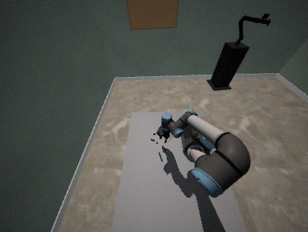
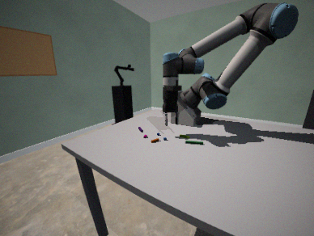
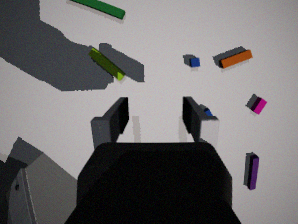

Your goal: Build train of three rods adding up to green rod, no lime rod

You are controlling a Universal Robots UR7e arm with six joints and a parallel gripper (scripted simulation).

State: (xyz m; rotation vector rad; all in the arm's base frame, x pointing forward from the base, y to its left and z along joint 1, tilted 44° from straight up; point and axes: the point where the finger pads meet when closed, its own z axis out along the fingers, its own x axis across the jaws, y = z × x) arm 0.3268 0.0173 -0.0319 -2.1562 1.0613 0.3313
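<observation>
In the wrist view my gripper point(image 3: 155, 108) is open and empty above the table. A green rod point(image 3: 93, 3) lies at the upper left and a lime rod point(image 3: 107, 64) lies in shadow below it. A small blue rod point(image 3: 193, 62) and an orange rod point(image 3: 234, 58) lie at the upper right. A second blue rod point(image 3: 208, 113) lies right beside my right finger, partly hidden by it. A magenta rod point(image 3: 257, 104) and a purple rod point(image 3: 252, 171) lie at the right. In the exterior view the gripper point(image 2: 169, 118) hangs over the table behind the rods, with the green rod point(image 2: 194, 142) and orange rod point(image 2: 154, 141) in front.
The arm's base point(image 2: 187, 114) stands on the table behind the rods and casts a dark shadow beside them. A black pedestal point(image 2: 122, 103) with a small arm stands on the floor beyond the table. The table's near edge point(image 2: 133, 190) is far from the rods.
</observation>
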